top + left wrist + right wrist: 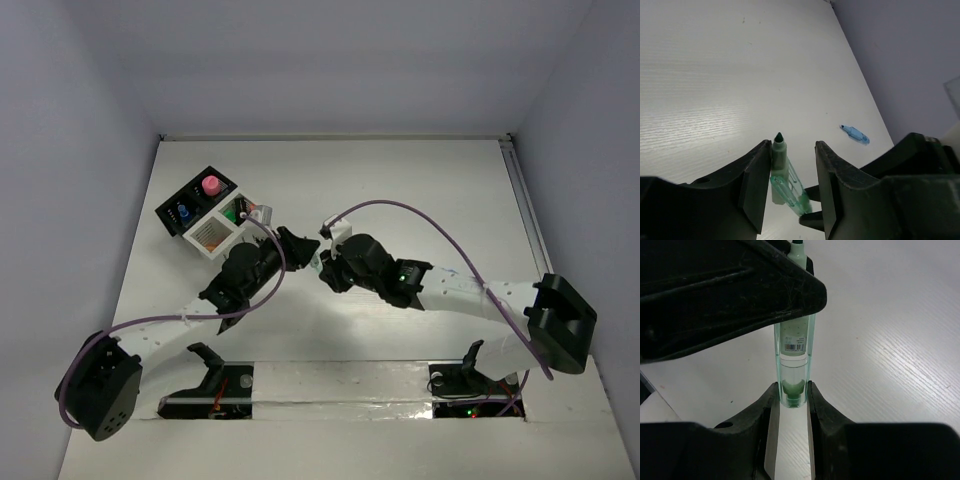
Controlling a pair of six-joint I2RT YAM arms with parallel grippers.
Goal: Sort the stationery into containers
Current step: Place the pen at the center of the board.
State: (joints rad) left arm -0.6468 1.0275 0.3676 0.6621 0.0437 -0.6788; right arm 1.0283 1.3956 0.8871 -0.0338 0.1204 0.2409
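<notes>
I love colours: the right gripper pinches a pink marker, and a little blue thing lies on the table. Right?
Not pink: the marker is green, as the right wrist view shows. The right gripper does pinch it, and the blue thing lies on the table.

even bright overhead light, soft shadows, blurred near pincers.

Top overhead, far; wrist views close, share green marker [785, 175]

Arms [165, 338]: white tubes, black joints, black bases [100, 388]
Cables [400, 208]: purple, one looping from each base
Fingers [754, 186]: matte black
Light [402, 270]: green dot, right arm [458, 291], far from base
</notes>
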